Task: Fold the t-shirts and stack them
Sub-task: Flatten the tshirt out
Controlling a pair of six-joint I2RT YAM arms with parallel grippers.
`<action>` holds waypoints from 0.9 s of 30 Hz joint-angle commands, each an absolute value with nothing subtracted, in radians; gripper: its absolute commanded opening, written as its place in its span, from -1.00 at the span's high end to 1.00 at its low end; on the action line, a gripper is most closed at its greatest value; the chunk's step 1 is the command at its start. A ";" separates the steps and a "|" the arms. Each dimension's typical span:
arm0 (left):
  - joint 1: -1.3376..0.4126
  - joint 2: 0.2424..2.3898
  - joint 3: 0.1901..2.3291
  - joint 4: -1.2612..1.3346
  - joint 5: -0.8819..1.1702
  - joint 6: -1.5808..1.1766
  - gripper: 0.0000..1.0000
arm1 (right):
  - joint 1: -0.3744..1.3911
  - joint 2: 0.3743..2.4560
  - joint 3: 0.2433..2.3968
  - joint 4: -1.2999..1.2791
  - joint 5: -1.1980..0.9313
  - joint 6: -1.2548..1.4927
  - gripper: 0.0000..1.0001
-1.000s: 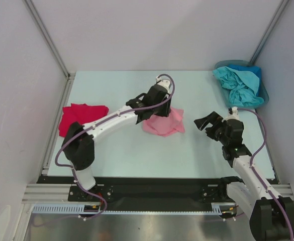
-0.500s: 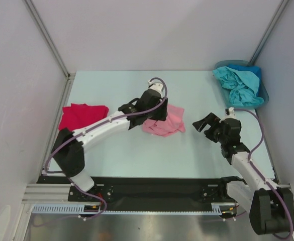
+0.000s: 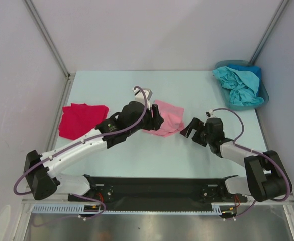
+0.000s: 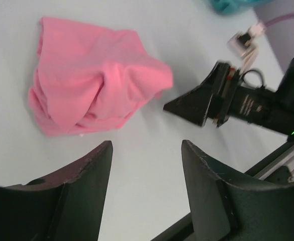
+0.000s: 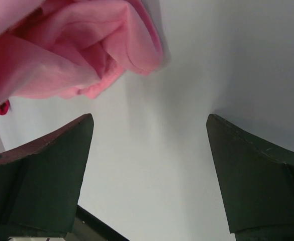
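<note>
- red t-shirt: lay flat at the left of the worktop.
- left gripper: jaws apart, empty, raised well above the pink heap's left side.
- pink t-shirt: crumpled mid-worktop, between both grippers.
- right gripper: jaws wide, empty, close on its right.
- teal and blue t-shirts: heaped far right.
- risk: pinching bunched layers would likely drag the heap rather than spread it; the grippers might also collide.

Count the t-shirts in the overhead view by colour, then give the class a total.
Light pink t-shirt: 1
Red t-shirt: 1
Teal t-shirt: 1, crumpled in the bin
Blue t-shirt: 1, mostly hidden under the teal one
Total: 4 visible; the heap in the bin could hide more.
</note>
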State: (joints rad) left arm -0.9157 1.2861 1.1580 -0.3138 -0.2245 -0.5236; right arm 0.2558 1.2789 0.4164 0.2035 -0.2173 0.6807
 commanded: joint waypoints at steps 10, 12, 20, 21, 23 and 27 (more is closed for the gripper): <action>-0.995 1.050 0.789 -0.097 -0.176 -0.655 -0.24 | 0.304 1.502 0.515 0.451 -0.167 0.713 -0.91; -1.009 1.016 0.755 -0.098 -0.187 -0.655 -0.23 | 0.307 1.544 0.525 0.485 -0.169 0.718 -0.86; -1.015 0.899 0.706 -0.130 -0.209 -0.646 -0.24 | 0.353 1.628 0.566 0.517 -0.144 0.719 -0.44; -1.015 0.900 0.706 -0.132 -0.207 -0.643 -0.24 | 0.353 1.625 0.566 0.515 -0.137 0.719 -0.38; -1.015 0.905 0.709 -0.138 -0.209 -0.641 -0.24 | 0.359 1.620 0.568 0.506 -0.133 0.716 -0.13; -1.015 0.923 0.710 -0.132 -0.206 -0.643 -0.25 | 0.357 1.580 0.561 0.479 -0.114 0.706 0.32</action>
State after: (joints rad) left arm -1.0100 0.9184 0.7132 -0.1581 -0.1993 -0.6308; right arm 0.3527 1.6104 0.5526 0.4873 -0.1493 0.7212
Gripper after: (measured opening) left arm 0.622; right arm 0.369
